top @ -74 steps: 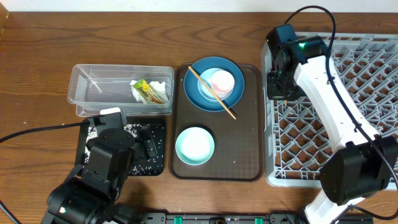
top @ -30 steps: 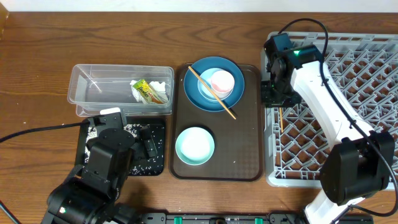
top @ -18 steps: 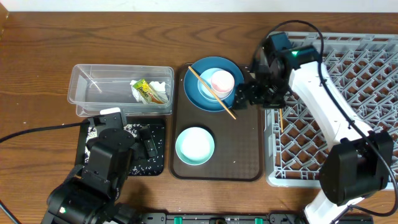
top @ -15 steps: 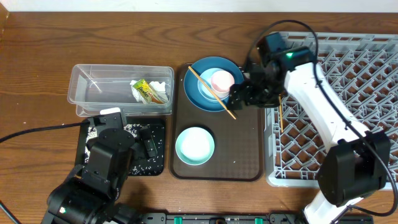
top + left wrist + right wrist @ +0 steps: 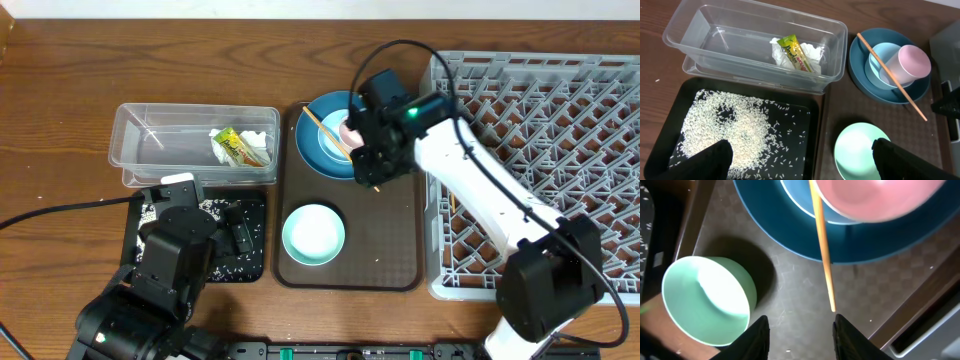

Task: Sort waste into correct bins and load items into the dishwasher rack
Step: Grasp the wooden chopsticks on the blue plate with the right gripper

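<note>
A round blue plate (image 5: 316,148) holds a small light-blue bowl (image 5: 334,124), a pinkish-white cup (image 5: 352,130) and one wooden chopstick (image 5: 326,130) laid across them. My right gripper (image 5: 370,172) is open and empty above the chopstick's near end (image 5: 822,255), fingers (image 5: 758,336) apart. A second chopstick (image 5: 450,203) lies in the grey dishwasher rack (image 5: 600,120). The mint bowl (image 5: 313,233) sits below the plate. The clear tub (image 5: 160,140) holds the wrapper (image 5: 238,147) and tissue (image 5: 262,138). Rice (image 5: 725,130) covers the black tray (image 5: 816,150). My left gripper (image 5: 800,167) is open above it.
The plate and mint bowl stand on a brown serving tray (image 5: 385,250) between the bins and the rack. The rack's grey wall (image 5: 432,190) rises just right of the serving tray. The left arm's body (image 5: 170,265) covers part of the black tray.
My right gripper has moved left from the rack's left side to above the serving tray by the plate. A chopstick now lies in the rack. The left arm has not moved.
</note>
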You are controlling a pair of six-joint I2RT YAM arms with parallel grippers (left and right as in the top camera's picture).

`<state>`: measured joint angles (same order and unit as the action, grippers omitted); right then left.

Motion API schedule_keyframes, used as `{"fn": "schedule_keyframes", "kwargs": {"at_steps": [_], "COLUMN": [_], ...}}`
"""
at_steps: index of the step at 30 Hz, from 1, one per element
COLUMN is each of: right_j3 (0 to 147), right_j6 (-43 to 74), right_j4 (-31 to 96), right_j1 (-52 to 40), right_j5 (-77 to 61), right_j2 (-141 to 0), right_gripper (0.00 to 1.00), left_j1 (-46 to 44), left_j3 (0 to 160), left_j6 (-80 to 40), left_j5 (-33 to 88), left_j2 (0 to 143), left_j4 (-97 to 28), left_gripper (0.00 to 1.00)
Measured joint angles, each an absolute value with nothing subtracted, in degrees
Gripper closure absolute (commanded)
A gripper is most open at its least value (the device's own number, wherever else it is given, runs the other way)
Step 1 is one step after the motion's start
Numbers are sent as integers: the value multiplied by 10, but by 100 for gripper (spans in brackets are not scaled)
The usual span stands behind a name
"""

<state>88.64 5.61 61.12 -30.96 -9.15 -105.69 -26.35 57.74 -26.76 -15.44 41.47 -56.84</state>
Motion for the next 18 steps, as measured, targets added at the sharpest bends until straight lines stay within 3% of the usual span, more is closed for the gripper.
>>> {"fn": "schedule_keyframes", "kwargs": {"at_steps": [18], "right_j3": [773], "right_j6": [56], "right_j4": [507], "right_j1": [-321], "right_j5": [-48], "right_j2": [-1057], "right_gripper": [59], "left_j1": [-263], "left_j3": [577], "left_j6": [-268], "left_j5": [-154], "left_j2": [415], "left_j4": [-568], "left_gripper": [8]}}
